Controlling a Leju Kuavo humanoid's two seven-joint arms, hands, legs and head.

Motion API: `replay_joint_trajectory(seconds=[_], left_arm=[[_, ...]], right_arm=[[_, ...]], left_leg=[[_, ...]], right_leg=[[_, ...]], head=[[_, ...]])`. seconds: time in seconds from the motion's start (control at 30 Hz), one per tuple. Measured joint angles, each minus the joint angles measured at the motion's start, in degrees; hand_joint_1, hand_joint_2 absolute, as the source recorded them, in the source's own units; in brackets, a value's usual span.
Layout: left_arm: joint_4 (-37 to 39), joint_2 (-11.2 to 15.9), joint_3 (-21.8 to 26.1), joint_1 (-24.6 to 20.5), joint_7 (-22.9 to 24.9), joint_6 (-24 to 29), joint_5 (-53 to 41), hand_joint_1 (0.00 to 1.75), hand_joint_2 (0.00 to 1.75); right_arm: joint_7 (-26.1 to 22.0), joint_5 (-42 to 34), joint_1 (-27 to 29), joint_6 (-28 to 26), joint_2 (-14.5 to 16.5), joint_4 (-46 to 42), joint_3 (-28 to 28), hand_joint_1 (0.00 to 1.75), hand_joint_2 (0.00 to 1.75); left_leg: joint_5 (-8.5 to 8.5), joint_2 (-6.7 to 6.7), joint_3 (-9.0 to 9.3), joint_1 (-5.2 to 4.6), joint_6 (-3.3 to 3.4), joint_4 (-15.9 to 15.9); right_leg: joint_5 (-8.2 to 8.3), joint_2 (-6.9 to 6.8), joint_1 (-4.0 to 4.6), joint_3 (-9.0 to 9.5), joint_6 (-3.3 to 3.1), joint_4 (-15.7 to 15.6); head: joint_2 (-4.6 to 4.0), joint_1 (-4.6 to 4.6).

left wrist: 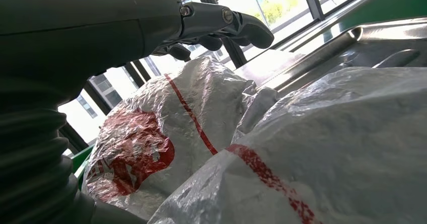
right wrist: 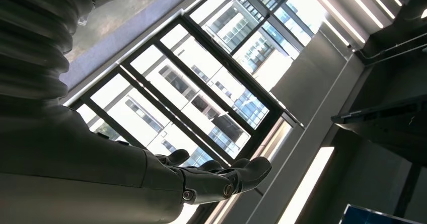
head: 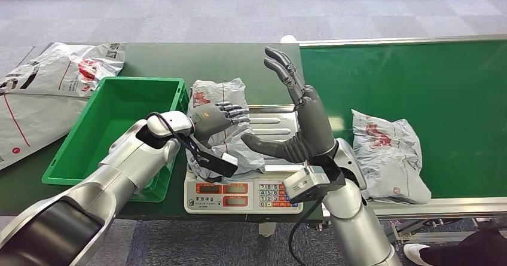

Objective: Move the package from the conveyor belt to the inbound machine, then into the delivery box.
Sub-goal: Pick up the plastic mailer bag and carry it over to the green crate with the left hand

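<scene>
A crumpled grey-white package [head: 229, 92] with red print lies on the steel pan [head: 276, 124] of the inbound machine, a scale with a keypad [head: 239, 194]. My left hand [head: 216, 118] sits over the package's top with its fingers stretched out. In the left wrist view those fingers [left wrist: 221, 22] stand a little above the package [left wrist: 201, 123] and do not close on it. Over the pan's right side my right hand [head: 306, 119] is raised, fingers spread and pointing up, and it holds nothing. The right wrist view also shows it [right wrist: 201, 183] empty.
A second package [head: 385, 155] lies on the green conveyor belt [head: 418, 80] to the right of the scale. The green delivery box [head: 66, 152] stands left of the scale. Large flat mail bags [head: 48, 92] lie at the far left. A person's shoe [head: 418, 251] is at the bottom right.
</scene>
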Motion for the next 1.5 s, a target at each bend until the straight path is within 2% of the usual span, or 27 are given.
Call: replay_joint_trajectory(seconds=[1.5], left_arm=[[0.0,0.0,0.0,0.0,0.0,0.0,0.0,0.00,1.75]], right_arm=[[0.0,0.0,0.0,0.0,0.0,0.0,0.0,0.00,1.75]], left_leg=[[0.00,0.00,0.00,0.00,0.00,0.0]], right_leg=[[0.00,0.00,0.00,0.00,0.00,0.0]], head=[[0.00,0.00]])
